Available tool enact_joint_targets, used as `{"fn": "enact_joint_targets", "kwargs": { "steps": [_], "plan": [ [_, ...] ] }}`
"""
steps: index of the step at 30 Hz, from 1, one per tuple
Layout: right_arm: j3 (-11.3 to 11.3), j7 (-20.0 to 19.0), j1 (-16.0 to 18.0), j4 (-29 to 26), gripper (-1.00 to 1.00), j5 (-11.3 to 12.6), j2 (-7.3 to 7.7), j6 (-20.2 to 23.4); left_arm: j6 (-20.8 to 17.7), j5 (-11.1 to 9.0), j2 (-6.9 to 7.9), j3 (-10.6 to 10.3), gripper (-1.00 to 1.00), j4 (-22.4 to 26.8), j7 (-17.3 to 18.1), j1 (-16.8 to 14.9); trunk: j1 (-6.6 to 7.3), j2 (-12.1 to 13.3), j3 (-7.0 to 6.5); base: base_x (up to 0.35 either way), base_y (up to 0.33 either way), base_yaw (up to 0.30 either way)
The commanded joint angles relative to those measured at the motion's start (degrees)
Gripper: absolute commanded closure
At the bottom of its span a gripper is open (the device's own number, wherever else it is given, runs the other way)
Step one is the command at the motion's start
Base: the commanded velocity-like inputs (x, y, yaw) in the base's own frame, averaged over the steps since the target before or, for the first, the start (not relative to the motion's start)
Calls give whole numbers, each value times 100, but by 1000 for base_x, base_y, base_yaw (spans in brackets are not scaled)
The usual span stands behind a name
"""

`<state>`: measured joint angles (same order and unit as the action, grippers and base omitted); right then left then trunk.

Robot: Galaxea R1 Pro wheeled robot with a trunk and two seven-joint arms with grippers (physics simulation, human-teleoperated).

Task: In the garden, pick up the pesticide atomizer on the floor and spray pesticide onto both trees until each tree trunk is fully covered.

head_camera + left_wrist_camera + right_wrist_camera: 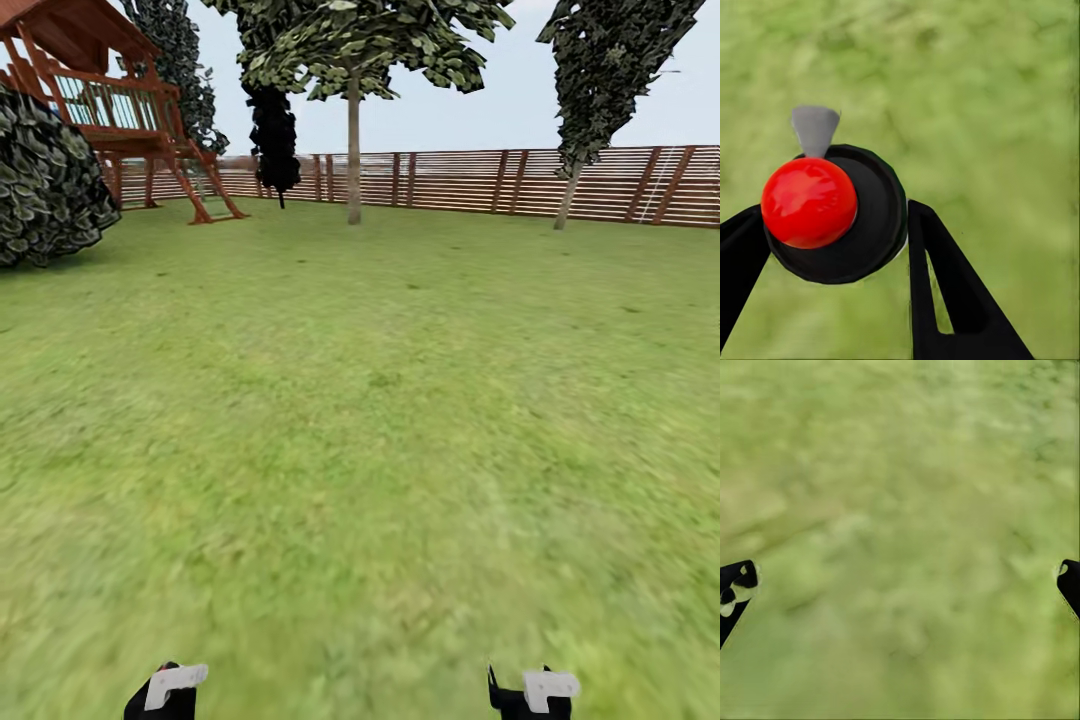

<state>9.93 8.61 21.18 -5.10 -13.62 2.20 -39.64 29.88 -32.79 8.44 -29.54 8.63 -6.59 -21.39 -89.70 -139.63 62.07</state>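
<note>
We carry the pesticide atomizer (832, 214) clamped in our left gripper (832, 247); our right gripper (900, 585) gapes empty. Next we close on the tree trunk (353, 150) at twelve o'clock.

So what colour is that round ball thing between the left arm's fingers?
Glossy bright red, set on a black disc; the ball shows best in the left wrist view.

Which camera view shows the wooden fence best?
The head view: the wooden fence runs across the far edge of the lawn, behind two tree trunks. Both wrist views look down at blurred grass, between black fingers.
</note>
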Motion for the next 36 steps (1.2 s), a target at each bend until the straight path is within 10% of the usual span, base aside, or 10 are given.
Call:
{"fn": "enact_joint_targets", "kwargs": {
  "steps": [1, 28, 36],
  "plan": [
    [0, 4, 0, 0, -100, 0, 0, 0, 0, 1, 0, 1, 100, -1, 0, -2, 0, 0, 0, 335, 0, -18],
    [3, 37, 0, 0, -100, 9, 8, -28, 7, 1, 8, 1, 100, 7, 0, 0, 0, 0, 0, 339, 0, -1],
    [8, 25, -171, 34, -100, 14, 10, -965, 3, 1, 8, 3, 100, 5, 0, 1, 0, 0, 0, 339, 0, 0]
  ]
}}
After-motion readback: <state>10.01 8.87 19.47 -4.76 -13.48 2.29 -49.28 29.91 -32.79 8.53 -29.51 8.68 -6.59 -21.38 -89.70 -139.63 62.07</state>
